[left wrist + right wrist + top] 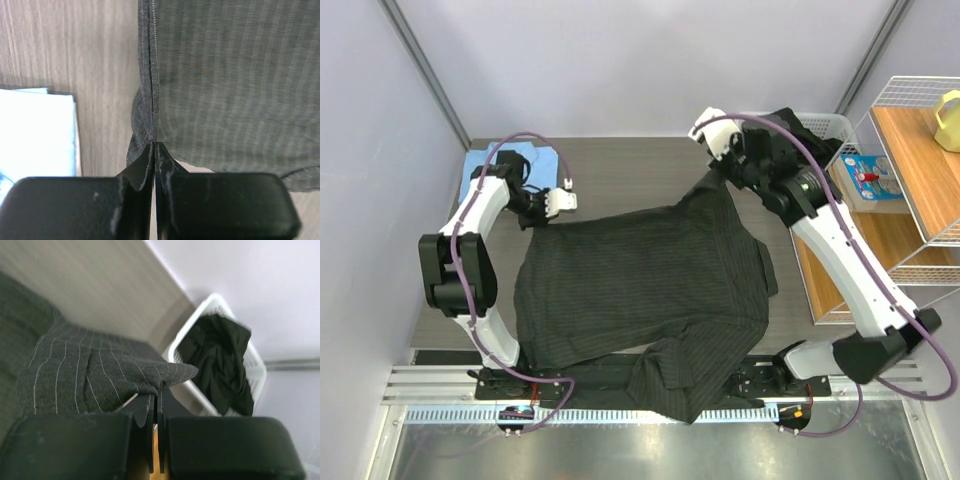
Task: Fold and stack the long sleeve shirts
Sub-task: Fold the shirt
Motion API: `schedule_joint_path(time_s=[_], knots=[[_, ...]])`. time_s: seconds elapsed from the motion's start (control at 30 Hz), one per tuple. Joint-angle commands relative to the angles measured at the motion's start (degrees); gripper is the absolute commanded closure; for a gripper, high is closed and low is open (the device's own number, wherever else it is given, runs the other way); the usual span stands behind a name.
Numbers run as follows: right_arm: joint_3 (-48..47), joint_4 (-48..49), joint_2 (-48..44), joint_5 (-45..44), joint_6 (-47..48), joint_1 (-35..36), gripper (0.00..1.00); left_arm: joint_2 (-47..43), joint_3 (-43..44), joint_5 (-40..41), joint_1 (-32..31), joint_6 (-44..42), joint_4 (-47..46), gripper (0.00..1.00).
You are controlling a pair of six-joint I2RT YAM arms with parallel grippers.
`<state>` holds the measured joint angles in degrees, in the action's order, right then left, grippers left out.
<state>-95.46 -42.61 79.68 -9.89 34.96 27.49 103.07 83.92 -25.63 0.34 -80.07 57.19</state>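
Fabric of the pinstriped shirt (230,90) is pinched between the pressed-together fingers of the left gripper (154,150), which is clamped on a seamed edge at the garment's far left corner. The right gripper (157,390) is likewise closed on the shirt, a fold of striped cloth being held between its fingers at the far right corner, where the material is lifted off the surface. In the overhead view the dark shirt (650,280) is seen spread across the middle of the table (620,165) between the left gripper (560,200) and the right gripper (715,170), with its near part draped over the table's near edge and across the metal rail (440,385) on which the arm bases are mounted. The light blue shirt (515,155) is laid folded at the far left corner of the table, just beside the left gripper and apart from the dark shirt.

The tabletop is finished in grey-brown wood grain. A white basket (215,305) holding dark clothing (220,360) is placed at the far right corner. A wire shelf (910,100) with wooden boards is set to the right, and a yellow container (950,120) and a blue package (868,180) are kept there. Pale plain walls enclose the space. Print on the blue package is too small to be read.
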Motion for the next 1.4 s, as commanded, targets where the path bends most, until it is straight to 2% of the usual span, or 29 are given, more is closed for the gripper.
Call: schedule_joint_path(time_s=[0.0, 0.1, 0.33, 0.5, 0.73, 0.93, 1.2, 1.3, 1.37], knots=[[4.14, -7.37, -7.33, -3.82, -2.35, -0.5, 0.99, -6.47, -3.49, -2.23, 0.19, -3.33, -1.38, 1.0], [5.02, -13.43, -9.45, -1.81, -3.14, -0.24, 0.99, -8.84, -6.04, -2.23, 0.19, -4.3, -1.12, 1.0], [8.44, -25.85, -15.34, 12.84, -2.09, 0.73, 0.99, -13.32, -12.28, -0.92, 0.28, -9.92, 0.91, 0.99], [10.82, -32.52, -18.33, 18.14, 0.37, 0.9, 0.99, -15.09, -15.71, -1.18, 0.19, -11.77, 1.87, 0.99], [17.57, -36.14, -19.3, 25.0, 2.04, 1.17, 0.99, -16.58, -20.28, 0.4, -1.57, -15.64, 4.86, 0.97], [19.26, -35.88, -16.32, 27.82, 3.27, 1.87, 0.99, -16.41, -25.46, 4.0, -2.62, -16.52, 2.41, 0.93], [17.77, -35.44, -13.15, 24.93, 5.73, 1.87, 0.99, -13.77, -22.75, 5.33, -2.45, -10.29, 2.75, 0.75], [16.28, -33.95, -13.23, 23.34, 5.12, 1.87, 0.99, -14.12, -18.54, 1.82, -0.96, -5.02, 3.11, 0.67], [14.69, -32.81, -12.97, 22.9, 4.51, 1.87, 0.99, -13.77, -16.43, 1.72, -0.6, 4.1, -0.14, 0.66]])
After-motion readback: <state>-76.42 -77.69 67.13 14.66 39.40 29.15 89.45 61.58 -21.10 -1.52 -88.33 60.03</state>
